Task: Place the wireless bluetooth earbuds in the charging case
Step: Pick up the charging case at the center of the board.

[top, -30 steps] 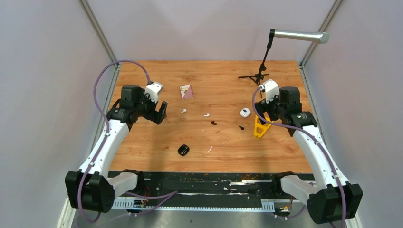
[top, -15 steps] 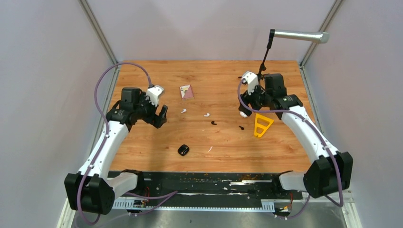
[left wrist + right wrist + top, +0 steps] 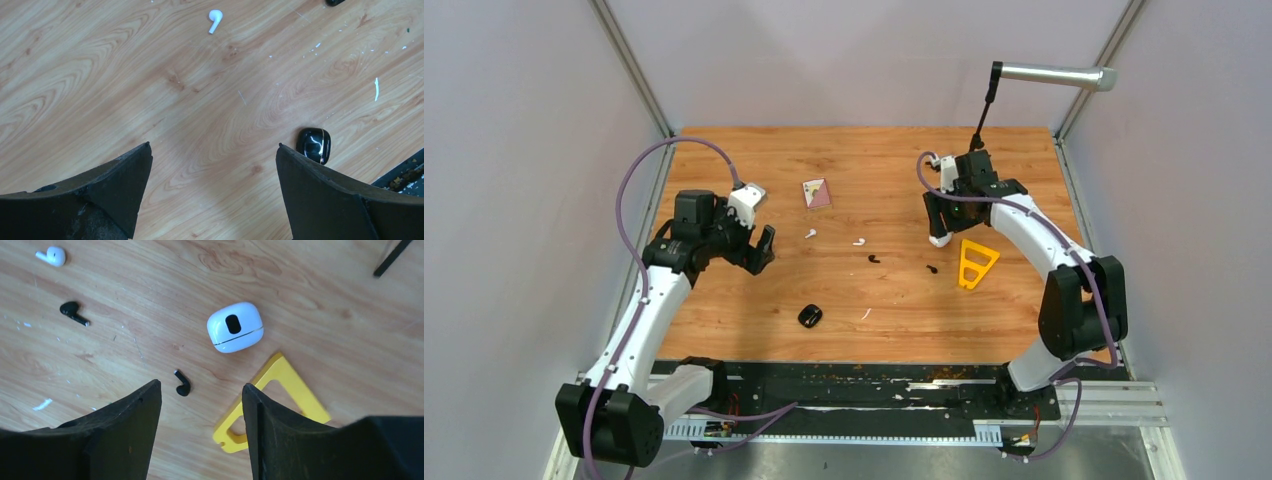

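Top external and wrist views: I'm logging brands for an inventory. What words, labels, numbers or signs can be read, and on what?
No text is readable in any view.
The small pink-and-white card: some print, too small to read.
The glossy white rounded charging case: only a black oval mark, no lettering.
The glossy black rounded case: only white glare, no lettering.

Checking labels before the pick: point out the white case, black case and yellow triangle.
white case (image 3: 233, 325), right wrist view, dark oval at its middle.
black case (image 3: 313, 145), left wrist view, glossy top.
yellow triangle (image 3: 300, 386), right wrist view, its right bar.
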`<state>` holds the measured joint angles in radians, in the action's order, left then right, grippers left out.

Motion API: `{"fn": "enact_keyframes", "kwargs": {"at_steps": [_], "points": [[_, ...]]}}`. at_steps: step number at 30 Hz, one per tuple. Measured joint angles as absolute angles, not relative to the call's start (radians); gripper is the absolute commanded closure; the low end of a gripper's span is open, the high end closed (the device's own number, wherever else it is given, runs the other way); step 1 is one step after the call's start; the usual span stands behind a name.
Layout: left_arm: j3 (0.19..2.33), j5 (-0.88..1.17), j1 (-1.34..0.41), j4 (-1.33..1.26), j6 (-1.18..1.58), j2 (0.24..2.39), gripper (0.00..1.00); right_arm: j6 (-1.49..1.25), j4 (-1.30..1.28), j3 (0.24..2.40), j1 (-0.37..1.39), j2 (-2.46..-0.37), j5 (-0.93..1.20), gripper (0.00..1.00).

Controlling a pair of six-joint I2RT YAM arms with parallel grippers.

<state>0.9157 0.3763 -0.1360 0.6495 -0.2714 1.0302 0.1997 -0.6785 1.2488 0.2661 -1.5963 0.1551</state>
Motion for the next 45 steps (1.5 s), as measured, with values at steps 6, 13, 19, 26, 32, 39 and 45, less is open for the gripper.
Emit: {"fn": "enact_keyframes", "kwargs": {"at_steps": [6, 13, 19, 26, 32, 39, 45], "points": [[0.912, 0.377, -0.136, 0.647, -0.256, 1.030, 0.00, -0.075, -0.693, 1.240, 0.266, -1.657, 0.097, 0.27], [0.912, 0.373, -0.136, 0.639, -0.216, 1.032, 0.00, -0.259, -0.720, 1.254, 0.266, -1.768, 0.043, 0.34], [0.912, 0.364, -0.136, 0.633, -0.202, 1.050, 0.00, -0.369, -0.738, 1.301, 0.266, -1.839, -0.019, 0.34], [0.912, 0.363, -0.135, 0.631, -0.196, 1.064, 0.00, -0.435, -0.736, 1.370, 0.265, -1.920, -0.038, 0.40], [0.912, 0.366, -0.135, 0.632, -0.191, 1.087, 0.00, -0.455, -0.718, 1.423, 0.265, -1.988, -0.071, 0.43], [0.912, 0.369, -0.135, 0.630, -0.183, 1.111, 0.00, -0.408, -0.692, 1.417, 0.265, -1.997, -0.102, 0.54], [0.912, 0.369, -0.135, 0.620, -0.180, 1.111, 0.00, -0.207, -0.593, 1.354, 0.274, -1.962, -0.061, 0.38]]}}
